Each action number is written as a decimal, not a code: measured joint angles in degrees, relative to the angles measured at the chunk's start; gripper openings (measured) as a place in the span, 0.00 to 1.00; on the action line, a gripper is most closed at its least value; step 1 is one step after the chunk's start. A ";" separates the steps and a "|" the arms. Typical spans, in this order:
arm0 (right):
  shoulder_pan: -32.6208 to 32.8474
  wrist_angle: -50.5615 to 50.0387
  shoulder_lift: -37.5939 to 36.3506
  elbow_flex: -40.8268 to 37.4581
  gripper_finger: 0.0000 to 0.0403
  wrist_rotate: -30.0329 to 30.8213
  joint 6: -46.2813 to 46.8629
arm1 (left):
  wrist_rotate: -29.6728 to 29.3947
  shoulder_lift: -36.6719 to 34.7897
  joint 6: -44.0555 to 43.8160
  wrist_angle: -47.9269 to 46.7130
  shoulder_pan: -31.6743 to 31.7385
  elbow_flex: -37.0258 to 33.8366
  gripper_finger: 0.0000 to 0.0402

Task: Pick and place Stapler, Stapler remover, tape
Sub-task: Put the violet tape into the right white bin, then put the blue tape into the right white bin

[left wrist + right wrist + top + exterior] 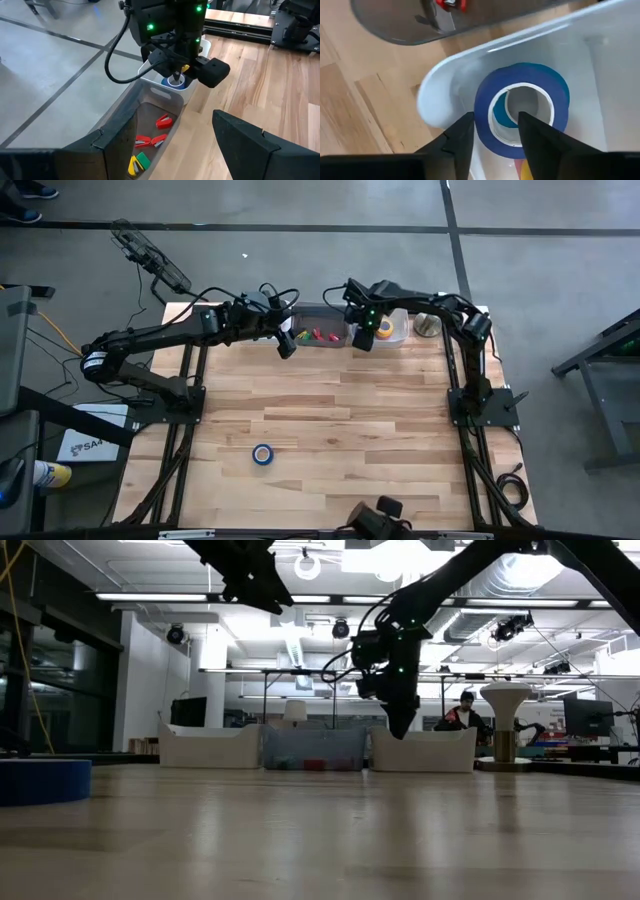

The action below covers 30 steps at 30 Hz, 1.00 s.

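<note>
Placing step for the tape, by the look of it. Right gripper (495, 126) low inside the white bin (434, 95) at the table's far edge, fingers parted narrowly astride the wall of a blue tape roll (485, 107) lying flat there on another roll; apparently not pinching it. Next move: probably lifting straight up clear of the rim, then crossing to the second blue roll (262, 454), alone on the near boards, well apart from the bins.

Left gripper (285, 345) waiting above the clear bin (325, 337), fingers wide, nothing between them.

Small red, yellow and green pieces (150, 142) in the clear bin, staple removers by their shape. Something yellow under the rolls, cut off by the right fingers. Bin contents mostly hidden from table height.
</note>
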 joint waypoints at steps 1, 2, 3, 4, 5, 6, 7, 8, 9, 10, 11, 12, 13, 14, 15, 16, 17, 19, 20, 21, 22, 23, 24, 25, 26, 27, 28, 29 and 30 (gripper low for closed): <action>-0.23 0.00 -0.02 0.00 0.36 -0.12 0.39 | 0.00 0.00 -0.02 -0.02 0.00 0.00 0.63; -0.45 -0.02 0.00 0.00 0.38 -0.19 0.92 | 0.00 0.00 -0.02 -0.05 0.00 0.00 0.63; -0.67 -0.06 0.00 -0.02 0.40 -0.17 1.39 | 0.00 0.00 -0.02 -0.14 0.00 0.00 0.63; -0.84 -0.10 -0.01 -0.01 0.42 -0.17 1.72 | 0.00 0.00 -0.02 -0.36 0.00 0.00 0.63; -1.01 -0.13 -0.03 -0.01 0.44 -0.17 1.97 | 0.00 0.00 -0.02 -0.55 0.00 0.00 0.63; -1.18 -0.24 -0.09 0.00 0.46 -0.17 2.29 | 0.00 0.00 -0.09 -0.66 0.00 0.00 0.63; -1.37 -0.39 -0.14 -0.01 0.47 -0.17 2.45 | 0.00 0.00 -0.16 -0.74 0.00 0.00 0.63; -1.40 -0.50 -0.24 0.00 0.48 -0.13 2.54 | 0.00 0.00 -0.20 -0.85 0.01 0.00 0.63; -1.41 -0.57 -0.48 -0.02 0.49 -0.12 2.83 | 0.00 0.00 -0.22 -0.90 0.00 0.00 0.63; -1.45 -0.57 -0.67 -0.02 0.50 0.11 2.97 | 0.00 0.00 -0.24 -0.95 0.00 0.00 0.63; -1.45 -0.55 -1.08 -0.02 0.51 0.17 3.01 | 0.00 0.00 -0.24 -1.05 0.00 0.00 0.63; -1.47 -0.52 -1.49 -0.02 0.51 0.55 3.20 | 0.00 0.00 -0.26 -1.13 0.02 0.00 0.63; -1.47 -0.36 -1.82 -0.02 0.51 1.11 3.31 | 0.00 0.00 -0.26 -1.32 0.00 0.00 0.63; -1.47 -0.16 -2.28 -0.02 0.51 1.34 3.47 | 0.00 0.00 -0.28 -1.40 0.00 0.00 0.63; -1.47 0.10 -2.53 -0.02 0.51 1.58 3.51 | 0.00 0.00 -0.27 -1.41 0.02 0.00 0.63; -1.47 0.27 -2.82 -0.02 0.51 1.57 3.50 | 0.00 0.00 -0.28 -1.51 0.00 0.00 0.63; -1.49 0.28 -3.16 -0.02 0.51 1.53 3.51 | 0.00 0.00 -0.26 -1.59 0.00 0.00 0.63; -1.49 0.20 -3.65 -0.02 0.51 1.85 3.59 | 0.00 0.00 -0.26 -1.88 0.00 0.00 0.63; -1.49 0.07 -4.05 -0.02 0.51 2.15 4.03 | 0.00 0.00 -0.26 -1.97 0.00 0.00 0.63; -1.48 -0.14 -4.43 -0.02 0.51 2.45 4.39 | 0.00 0.00 -0.26 -2.11 0.00 0.00 0.63; -1.49 -0.22 -4.90 -0.02 0.51 2.49 4.82 | 0.00 -0.09 -0.26 -2.46 0.02 0.00 0.63; -1.49 -0.20 -5.45 -0.02 0.51 2.39 5.40 | 0.00 -0.37 -0.30 -3.14 0.02 0.00 0.63; -1.49 -0.20 -6.10 -0.02 0.51 2.18 6.05 | -0.03 -0.69 -0.49 -3.92 0.02 0.00 0.63; -1.49 -0.20 -6.79 -0.02 0.51 1.97 6.66 | -0.18 -1.01 -0.97 -4.36 0.02 0.00 0.63; -1.49 -0.16 -7.50 -0.02 0.51 1.90 7.42 | -0.20 -1.44 -1.69 -4.85 0.02 0.02 0.63; -1.49 -0.17 -8.29 -0.02 0.51 1.79 8.12 | -0.25 -1.90 -2.70 -5.99 0.02 0.02 0.63; -1.49 -0.19 -9.05 -0.02 0.51 1.73 8.94 | -0.27 -2.31 -3.55 -7.10 0.02 0.02 0.63; -1.49 -0.18 -9.77 -0.02 0.51 1.71 9.51 | -0.28 -2.73 -4.42 -7.81 0.02 0.02 0.63; -1.48 -0.17 -10.55 -0.02 0.51 1.42 10.15 | -0.28 -3.19 -5.34 -8.95 0.02 0.02 0.63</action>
